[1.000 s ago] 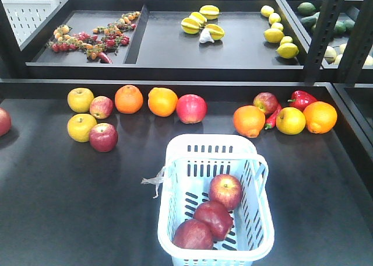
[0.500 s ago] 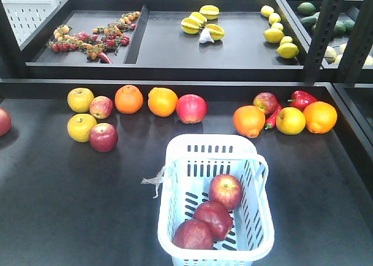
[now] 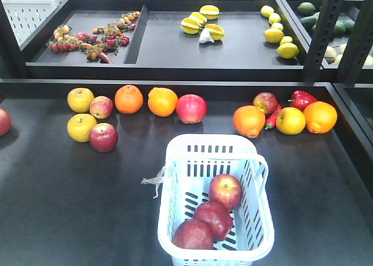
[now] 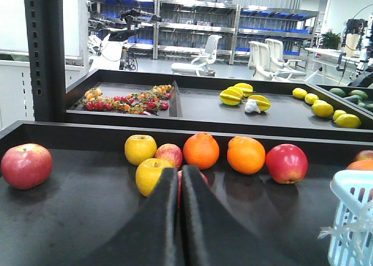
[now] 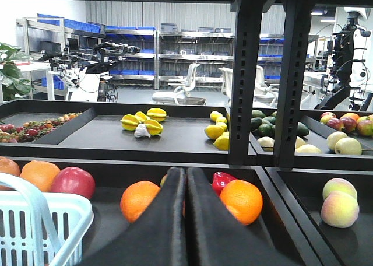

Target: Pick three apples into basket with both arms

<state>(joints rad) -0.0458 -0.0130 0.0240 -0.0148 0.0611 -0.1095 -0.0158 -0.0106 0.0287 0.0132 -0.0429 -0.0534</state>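
Observation:
The pale blue basket point(image 3: 213, 140) stands at the front middle of the black table. Three red apples lie inside it: a streaked one point(image 3: 225, 191) and two maroon ones point(image 3: 214, 218) point(image 3: 192, 235). Neither arm shows in the front view. In the left wrist view my left gripper point(image 4: 179, 172) is shut with nothing in it, low over the table, pointing at the fruit row; the basket's corner point(image 4: 352, 219) is at its right. My right gripper point(image 5: 186, 172) is also shut and holds nothing, with the basket point(image 5: 35, 225) at its lower left.
Loose fruit lines the table's back: yellow fruits point(image 3: 80, 99), red apples point(image 3: 104, 137) point(image 3: 192, 108), oranges point(image 3: 129, 98) point(image 3: 249, 121), a red pepper point(image 3: 302, 98). A raised shelf point(image 3: 175, 67) behind holds small fruit. Black uprights point(image 3: 326, 27) stand at the right.

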